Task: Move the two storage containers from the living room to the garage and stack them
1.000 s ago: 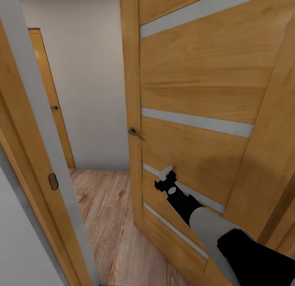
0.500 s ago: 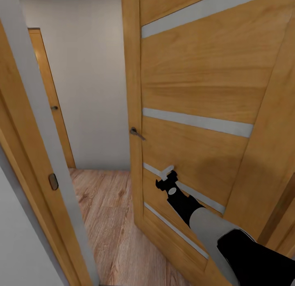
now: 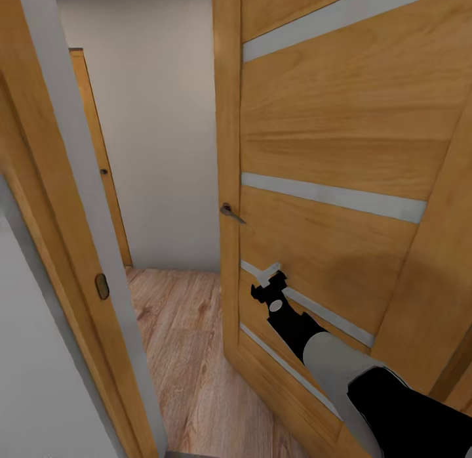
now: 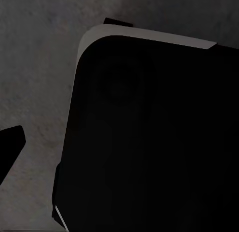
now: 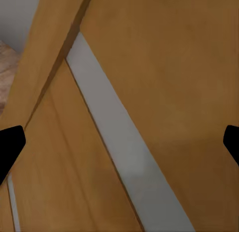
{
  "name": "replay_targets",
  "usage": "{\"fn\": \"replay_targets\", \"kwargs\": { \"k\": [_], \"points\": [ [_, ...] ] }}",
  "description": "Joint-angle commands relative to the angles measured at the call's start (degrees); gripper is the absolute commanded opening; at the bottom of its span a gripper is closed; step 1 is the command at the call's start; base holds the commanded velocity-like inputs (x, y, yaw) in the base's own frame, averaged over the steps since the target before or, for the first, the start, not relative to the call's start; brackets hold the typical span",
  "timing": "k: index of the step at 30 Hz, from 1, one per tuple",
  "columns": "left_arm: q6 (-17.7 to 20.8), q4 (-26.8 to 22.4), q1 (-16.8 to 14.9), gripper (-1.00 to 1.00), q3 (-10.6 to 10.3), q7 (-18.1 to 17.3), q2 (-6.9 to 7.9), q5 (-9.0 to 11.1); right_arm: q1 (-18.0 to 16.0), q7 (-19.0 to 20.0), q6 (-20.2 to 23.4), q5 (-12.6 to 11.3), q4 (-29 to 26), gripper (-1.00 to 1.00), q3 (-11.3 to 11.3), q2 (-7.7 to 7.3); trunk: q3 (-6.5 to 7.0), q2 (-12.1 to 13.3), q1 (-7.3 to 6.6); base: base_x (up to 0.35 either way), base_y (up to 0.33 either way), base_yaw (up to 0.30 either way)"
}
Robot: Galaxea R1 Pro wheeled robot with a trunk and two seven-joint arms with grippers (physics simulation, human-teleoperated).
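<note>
The two storage containers are out of view. My right gripper [image 3: 269, 276] is stretched out at the end of its arm against the lower part of a wooden door [image 3: 328, 130], just below its lever handle [image 3: 231, 212]. In the right wrist view its black fingertips [image 5: 10, 147] sit far apart at the picture's edges, open and empty, with the door's panel [image 5: 164, 67] and a grey strip [image 5: 124, 157] close in front. In the left wrist view one black fingertip [image 4: 10, 147] of the left gripper hangs over dark grey speckled floor [image 4: 40, 67], beside the robot's black body [image 4: 159, 142].
The door stands partly open. The gap between its edge and the door frame [image 3: 65, 182] is narrow. Beyond it lie a light wood plank floor [image 3: 183, 353], a white wall [image 3: 157, 117] and another wooden door [image 3: 98, 176] at the back left.
The whole picture has shifted a little to the right, so the camera has moved. My right gripper stays against the door but is now nearer its handle-side edge.
</note>
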Motion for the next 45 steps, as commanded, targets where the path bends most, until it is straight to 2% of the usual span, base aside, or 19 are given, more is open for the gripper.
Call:
{"fn": "replay_targets", "kwargs": {
  "k": [1, 22, 36, 45],
  "points": [
    [-0.1, 0.0, 0.0, 1.00, 0.0, 0.0, 0.00, 0.3, -0.1, -0.3, 0.1, 0.4, 0.1, 1.00, 0.2, 0.01, -0.06, 0.0, 0.00, 0.000, 0.000, 0.046],
    [-0.1, 0.0, 0.0, 1.00, 0.1, 0.1, 0.08, 0.4, -0.1, -0.6, 0.1, 0.3, 0.0, 1.00, 0.1, 0.01, -0.06, 0.0, 0.00, 0.017, -0.038, 0.003],
    [-0.1, 0.1, 0.0, 1.00, 0.1, 0.1, 0.08, 0.5, -0.1, -1.0, 0.1, 0.2, 0.0, 1.00, -0.1, 0.01, -0.06, 0.0, 0.00, 0.298, 0.000, 0.000],
    [-0.1, 0.1, 0.0, 1.00, 0.1, 0.1, 0.07, 0.5, -0.1, -3.0, 0.0, 0.3, 0.0, 1.00, -0.2, 0.01, -0.06, 0.0, 0.00, 0.321, 0.000, 0.000]
  ]
}}
